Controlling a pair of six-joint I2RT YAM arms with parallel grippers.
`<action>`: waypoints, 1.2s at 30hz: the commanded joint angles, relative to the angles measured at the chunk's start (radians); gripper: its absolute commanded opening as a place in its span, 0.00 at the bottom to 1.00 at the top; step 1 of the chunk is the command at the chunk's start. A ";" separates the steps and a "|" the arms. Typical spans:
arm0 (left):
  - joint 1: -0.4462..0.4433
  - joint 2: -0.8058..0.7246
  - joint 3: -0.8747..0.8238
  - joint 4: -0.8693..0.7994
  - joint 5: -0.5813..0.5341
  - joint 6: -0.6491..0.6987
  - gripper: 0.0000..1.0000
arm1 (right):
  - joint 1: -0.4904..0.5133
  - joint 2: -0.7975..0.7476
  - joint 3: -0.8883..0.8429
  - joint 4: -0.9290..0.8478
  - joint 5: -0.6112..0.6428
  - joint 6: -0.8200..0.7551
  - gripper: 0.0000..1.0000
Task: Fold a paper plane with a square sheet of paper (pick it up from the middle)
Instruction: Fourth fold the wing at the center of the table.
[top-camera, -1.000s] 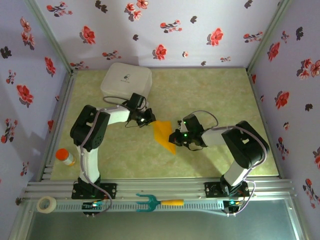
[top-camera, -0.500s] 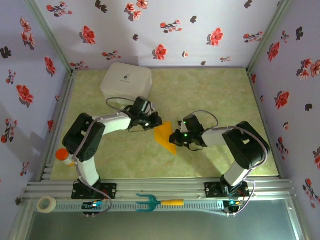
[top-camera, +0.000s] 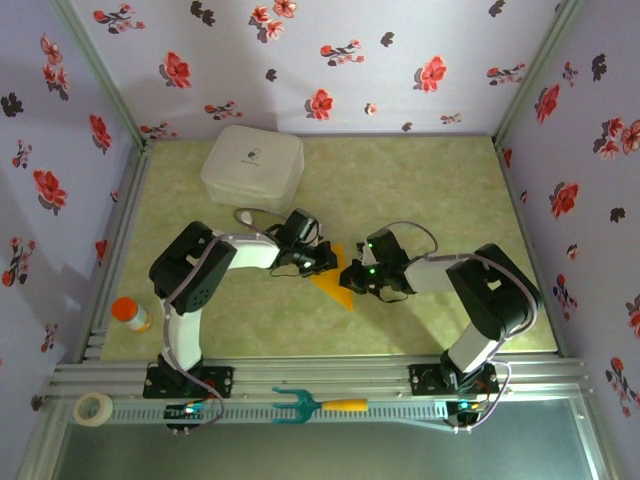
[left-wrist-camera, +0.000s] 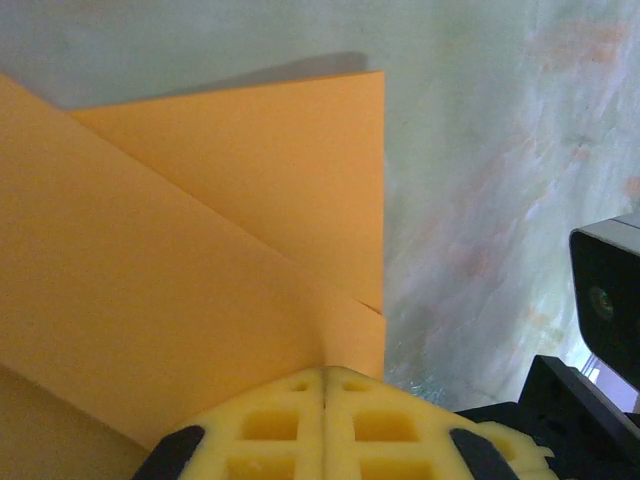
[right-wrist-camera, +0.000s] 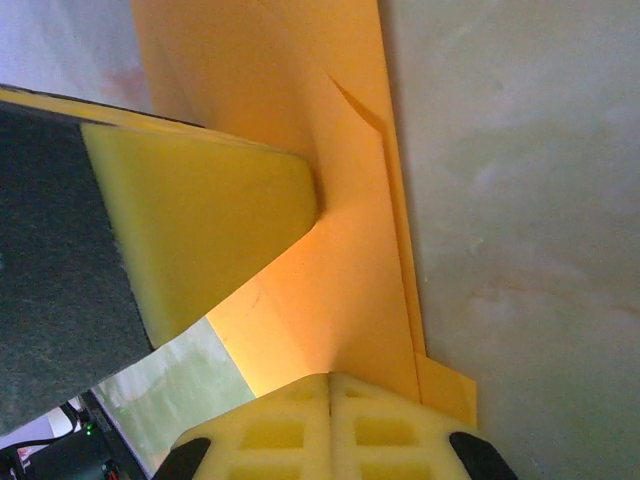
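low in each wrist view the left gripper (left-wrist-camera: 323, 400) and right gripper (right-wrist-camera: 330, 400) are closed with no gap, apparently bearing down on the paper plane (top-camera: 334, 284), which lies on the table (top-camera: 420, 190) at the centre of the overhead frame, between them. the step looks like pressing a crease into a folded flap. next calls for running closed tips along the fold without dragging the sheet.

Robot-lab test booth dressing itself up as a papered room

Lilac wallpaper with red and black flowers (top-camera: 330, 60) is lining the walls beyond the ribbed aluminium rail (top-camera: 330, 378). Two black-and-white robot arms (top-camera: 182, 310) are standing bolted to that rail, a pale green marbled tabletop (top-camera: 420, 190) is stretching just behind it, and a white tape roll (top-camera: 93, 407) is lying at its near left end.
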 joint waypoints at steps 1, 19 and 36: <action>0.003 0.035 -0.031 -0.028 -0.042 -0.007 0.05 | 0.001 -0.029 -0.010 -0.111 -0.018 0.006 0.00; 0.024 0.039 -0.043 -0.017 -0.036 -0.010 0.04 | 0.035 -0.068 -0.136 -0.032 -0.051 0.074 0.02; 0.032 0.028 -0.050 -0.002 -0.023 -0.022 0.04 | 0.035 -0.356 -0.127 -0.192 0.084 0.087 0.05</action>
